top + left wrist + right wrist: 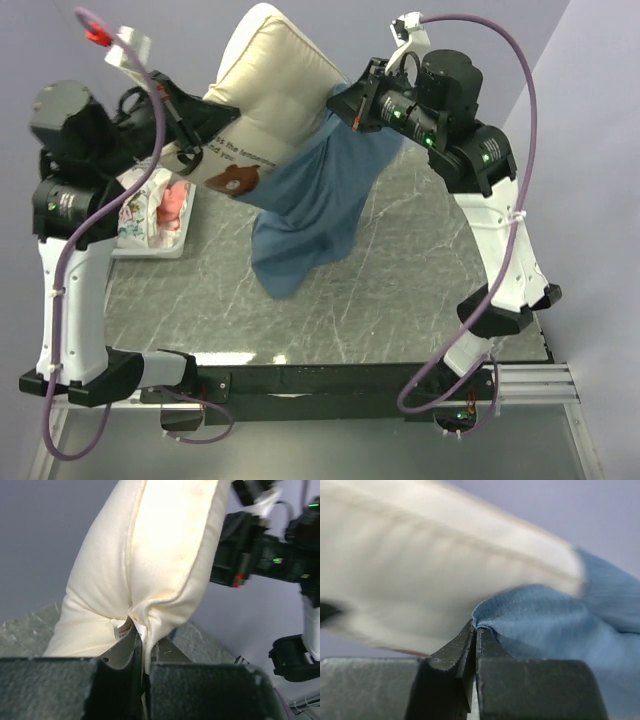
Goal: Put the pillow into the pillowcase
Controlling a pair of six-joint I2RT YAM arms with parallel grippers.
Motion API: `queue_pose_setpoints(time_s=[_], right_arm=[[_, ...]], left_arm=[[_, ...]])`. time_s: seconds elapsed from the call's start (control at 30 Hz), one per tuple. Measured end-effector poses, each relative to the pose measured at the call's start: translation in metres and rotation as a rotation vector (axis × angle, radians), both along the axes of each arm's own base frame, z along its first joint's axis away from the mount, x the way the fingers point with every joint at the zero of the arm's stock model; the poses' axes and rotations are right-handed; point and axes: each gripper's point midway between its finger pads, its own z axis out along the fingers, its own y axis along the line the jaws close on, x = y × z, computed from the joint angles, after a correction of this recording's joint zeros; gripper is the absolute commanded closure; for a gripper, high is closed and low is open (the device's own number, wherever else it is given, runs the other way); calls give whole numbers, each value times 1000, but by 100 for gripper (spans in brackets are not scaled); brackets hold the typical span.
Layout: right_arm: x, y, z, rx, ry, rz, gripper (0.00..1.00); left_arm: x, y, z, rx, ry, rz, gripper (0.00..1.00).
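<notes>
The cream pillow (275, 85) hangs in the air over the back of the table, its bear print (237, 178) at the lower left corner. My left gripper (196, 135) is shut on the pillow's left edge; in the left wrist view the seam (142, 630) is pinched between the jaws (142, 642). The muted-blue pillowcase (315, 205) drapes from the pillow's right side down to the table. My right gripper (350, 108) is shut on the pillowcase's upper edge; the right wrist view shows blue cloth (545, 625) clamped at the tips (475, 630), the blurred pillow (420, 585) just behind.
A pile of white and pink patterned cloths (160, 215) lies at the table's left edge beneath the left arm. The grey marble tabletop (400, 280) stretches to the front and right. The arm bases stand on a black rail (300, 380) at the near edge.
</notes>
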Motion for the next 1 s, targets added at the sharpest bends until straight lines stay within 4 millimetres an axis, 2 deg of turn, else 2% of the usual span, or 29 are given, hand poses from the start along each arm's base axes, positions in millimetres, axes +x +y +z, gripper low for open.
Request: queue_pose_setpoints(time_s=[0.07,0.13,0.2,0.3,0.37,0.4,0.43,0.53,0.63,0.67,0.73,0.77,0.9,1.0], right_arm=[[-13,1,8,12,-19,18,97],[-20,-3,-2,5,14,28,97],[-18,-1,-14,-13,46,26,97],[-24,34,-30,-75,53,84,97],[-27,59,-55,-115,87,138,94],[-27,63,-65,-123,106,151,91],[-23,65,-78,-126,136,159,90],[-7,56,-108,-155,225,136,90],[13,60,-106,-170,230,110,80],[13,63,-107,-171,225,116,72],[8,70,-115,-179,223,143,57],[2,71,-121,-183,213,157,42],[-28,55,-163,-228,248,169,28],[-31,30,-175,-222,250,126,24]], left_arm=[[10,-6,-18,18,54,14,99],[26,-14,-49,46,144,35,99],[45,-21,-85,79,248,62,99],[74,-20,-141,137,420,139,99],[83,-14,-164,169,499,194,99],[83,-11,-169,177,516,212,99],[82,-9,-169,179,527,226,99],[72,-7,-143,138,489,231,99],[57,-1,-111,91,400,240,99],[51,4,-102,81,371,252,99],[39,11,-89,74,325,262,99],[33,14,-83,69,299,257,99],[20,20,-77,65,235,227,99],[16,10,-92,82,231,152,99]])
